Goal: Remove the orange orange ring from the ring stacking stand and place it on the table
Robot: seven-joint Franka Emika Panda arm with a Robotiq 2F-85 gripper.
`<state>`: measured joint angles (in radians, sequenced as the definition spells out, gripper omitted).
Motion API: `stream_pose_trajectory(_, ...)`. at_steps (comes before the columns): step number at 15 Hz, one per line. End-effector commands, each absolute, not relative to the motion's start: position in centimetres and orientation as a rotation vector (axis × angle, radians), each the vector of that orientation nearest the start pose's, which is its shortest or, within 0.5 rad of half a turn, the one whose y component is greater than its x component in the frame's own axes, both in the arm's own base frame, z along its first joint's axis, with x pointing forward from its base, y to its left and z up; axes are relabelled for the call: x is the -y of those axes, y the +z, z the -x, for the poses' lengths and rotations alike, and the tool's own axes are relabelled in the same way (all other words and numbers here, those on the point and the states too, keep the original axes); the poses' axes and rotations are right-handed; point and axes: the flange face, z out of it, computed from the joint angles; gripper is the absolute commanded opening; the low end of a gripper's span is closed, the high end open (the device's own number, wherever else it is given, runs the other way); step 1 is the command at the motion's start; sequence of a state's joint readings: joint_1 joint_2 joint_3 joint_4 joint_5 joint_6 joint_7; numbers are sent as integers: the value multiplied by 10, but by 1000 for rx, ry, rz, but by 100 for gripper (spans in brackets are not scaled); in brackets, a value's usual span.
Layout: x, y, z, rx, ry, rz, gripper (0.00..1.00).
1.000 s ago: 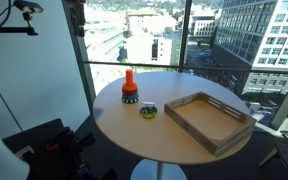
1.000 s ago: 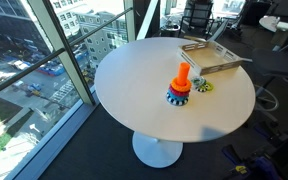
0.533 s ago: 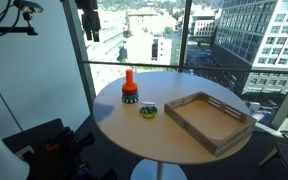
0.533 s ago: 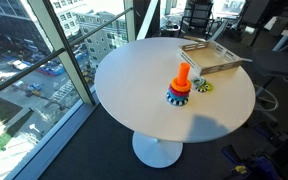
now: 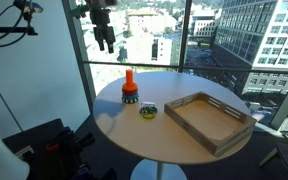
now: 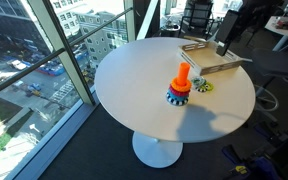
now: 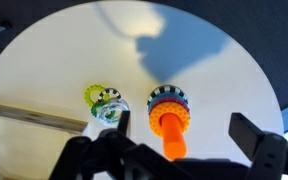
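The ring stacking stand (image 5: 130,90) stands on the round beige table (image 5: 174,150), well in from its edge, with its orange peg upright. The orange ring (image 7: 168,114) sits at the foot of the peg, above a blue layer and a dark base; it also shows in an exterior view (image 6: 181,88). My gripper (image 5: 105,40) hangs high in the air, up and to the side of the stand, well apart from it. In the wrist view the gripper (image 7: 189,140) is open and empty, with the peg between its fingers far below.
A yellow-green ring (image 5: 147,110) lies flat on the table beside the stand; it also shows in the wrist view (image 7: 106,102). A wooden tray (image 5: 209,120) lies on the far side of that ring. Tall windows stand behind the table.
My gripper has come into view from the top of the exterior view, moving down and toward the stand. Nothing on the table has moved.
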<state>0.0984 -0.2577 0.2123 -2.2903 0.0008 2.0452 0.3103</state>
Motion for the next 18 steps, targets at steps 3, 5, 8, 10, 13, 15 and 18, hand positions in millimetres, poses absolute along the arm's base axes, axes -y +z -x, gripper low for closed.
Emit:
stream_pose_trajectory(3,-132,417,-464,73,-67,3146,100)
stream_pose_trajectory(5,-128,402,-469,113,-61,3130,100)
stream_pose_trajectory(8,-125,386,-473,170,-20,3109,100)
stream_pose_trajectory(10,-127,386,-471,135,-6,3134,100)
stream_pose_trajectory(13,-128,385,-471,137,-3,3134,100)
stream_pose_trajectory(15,-128,385,-471,138,-3,3134,100)
stream_pose_trajectory(18,-127,378,-477,103,13,3126,100)
